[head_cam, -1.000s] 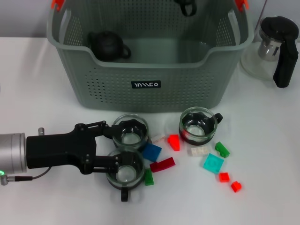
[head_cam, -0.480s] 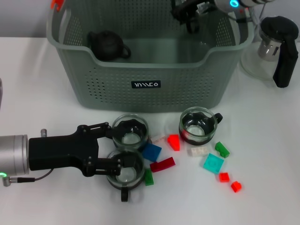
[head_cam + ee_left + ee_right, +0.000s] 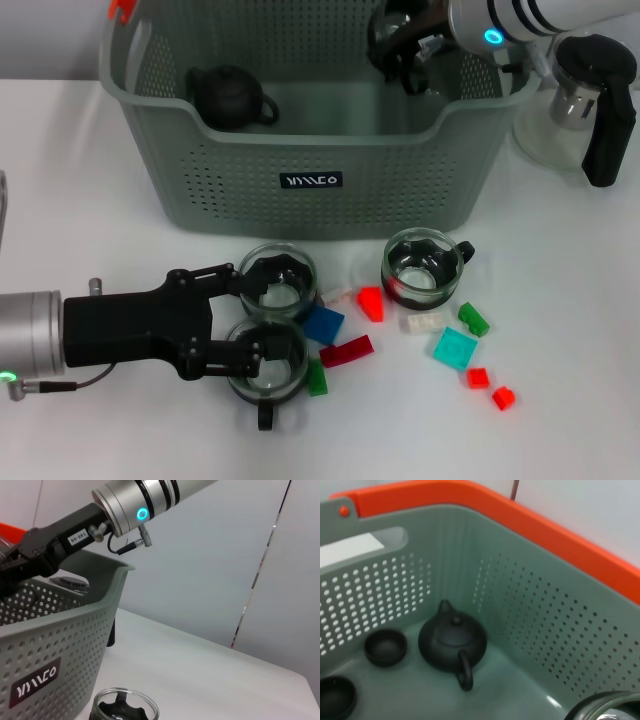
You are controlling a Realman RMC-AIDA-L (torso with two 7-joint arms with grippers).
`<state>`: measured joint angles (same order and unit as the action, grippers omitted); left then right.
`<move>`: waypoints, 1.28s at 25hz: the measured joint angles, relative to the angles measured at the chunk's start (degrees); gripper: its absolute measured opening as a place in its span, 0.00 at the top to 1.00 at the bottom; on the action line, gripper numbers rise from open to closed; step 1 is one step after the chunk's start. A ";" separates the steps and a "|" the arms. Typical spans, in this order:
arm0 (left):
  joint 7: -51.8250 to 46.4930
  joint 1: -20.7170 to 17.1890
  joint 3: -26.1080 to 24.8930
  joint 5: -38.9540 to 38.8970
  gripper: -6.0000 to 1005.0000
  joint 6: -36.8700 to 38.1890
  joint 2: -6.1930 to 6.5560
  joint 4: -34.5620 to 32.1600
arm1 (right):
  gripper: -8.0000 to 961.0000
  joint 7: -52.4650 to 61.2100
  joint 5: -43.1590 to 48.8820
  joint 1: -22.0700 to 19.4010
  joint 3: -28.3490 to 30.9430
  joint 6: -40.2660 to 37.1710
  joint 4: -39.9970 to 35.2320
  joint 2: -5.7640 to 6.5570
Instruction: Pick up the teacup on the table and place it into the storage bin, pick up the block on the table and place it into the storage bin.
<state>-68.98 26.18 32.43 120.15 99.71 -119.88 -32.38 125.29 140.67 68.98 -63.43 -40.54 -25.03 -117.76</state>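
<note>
Three glass teacups stand on the table before the storage bin [image 3: 250, 190]: a far-left one [image 3: 281, 280], a near one [image 3: 268, 364] and a right one [image 3: 425, 266]. My left gripper [image 3: 247, 316] is open at the two left cups. One finger lies at the far cup's rim, the other on the near cup's rim. Several coloured blocks are scattered around, among them a blue block [image 3: 323, 324] and a red block [image 3: 371, 302]. My right gripper [image 3: 408, 42] hangs inside the bin's back right corner, shut on another glass teacup [image 3: 600, 707].
A black teapot [image 3: 235, 97] [image 3: 452, 640] and small black cups [image 3: 385, 647] lie in the bin. A glass pitcher with a black handle [image 3: 592, 95] stands right of the bin. The left wrist view shows the bin wall [image 3: 60, 645] and one teacup [image 3: 125, 709].
My right arm has come into view and lowered its teacup down into the bin's back right corner. The left gripper has hardly shifted at the two left cups.
</note>
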 joint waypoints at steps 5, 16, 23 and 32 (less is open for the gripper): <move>0.16 -0.03 0.00 0.00 0.13 -0.15 0.00 0.04 | 0.93 0.02 0.05 -0.13 -0.39 0.02 0.70 -0.02; 0.16 -0.04 0.00 0.00 0.13 -0.01 -0.09 0.04 | 0.93 0.22 1.46 -0.23 -0.38 0.01 1.17 -0.47; 0.16 -0.30 0.00 0.00 0.13 0.06 -0.09 0.04 | 0.93 0.22 1.46 -0.20 -0.79 -0.30 0.94 -0.69; 0.16 -0.34 0.00 0.00 0.13 0.01 -0.14 0.04 | 0.93 0.22 1.54 -0.16 -0.91 0.00 0.63 -0.81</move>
<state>-68.82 25.84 32.43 120.14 99.71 -120.02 -32.34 125.51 142.21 68.82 -64.33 -40.54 -24.41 -118.57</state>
